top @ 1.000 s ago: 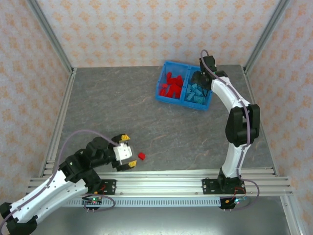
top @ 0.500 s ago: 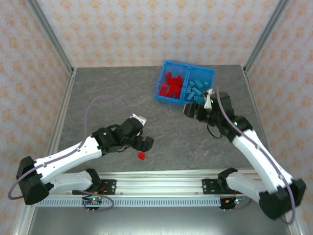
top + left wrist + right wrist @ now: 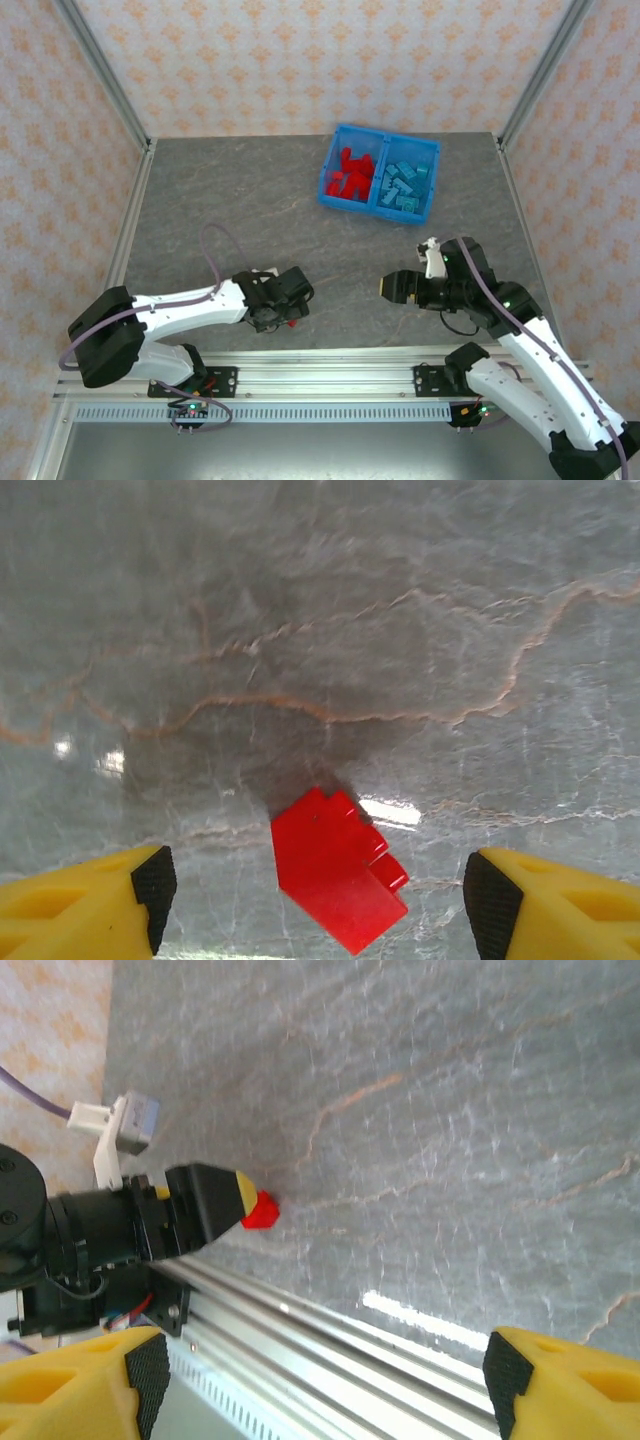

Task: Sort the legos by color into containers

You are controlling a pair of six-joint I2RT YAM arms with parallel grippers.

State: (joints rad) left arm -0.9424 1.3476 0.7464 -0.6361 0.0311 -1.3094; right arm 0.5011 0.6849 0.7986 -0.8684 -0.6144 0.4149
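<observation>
One red lego (image 3: 335, 870) lies flat on the grey table between the two yellow, black-padded fingers (image 3: 100, 905) of my left gripper (image 3: 318, 905), which is open and not touching it. From above, the left gripper (image 3: 287, 308) hangs over that brick (image 3: 291, 322) near the front rail. The blue bin (image 3: 381, 146) stands at the back, with red legos (image 3: 350, 175) in its left compartment and teal legos (image 3: 405, 183) in its right. My right gripper (image 3: 385, 287) is open and empty, well above the table and pointing left. Its wrist view shows the red brick (image 3: 262, 1210) beside the left gripper (image 3: 205, 1205).
An aluminium rail (image 3: 330, 375) runs along the near table edge, close in front of the red brick, and crosses the right wrist view (image 3: 330, 1330). Slanted frame posts (image 3: 105, 75) stand at the back corners before patterned walls.
The left arm swung down and lowered its open gripper around the red brick. The right arm pulled back from the bin toward the near edge and turned left, empty.
</observation>
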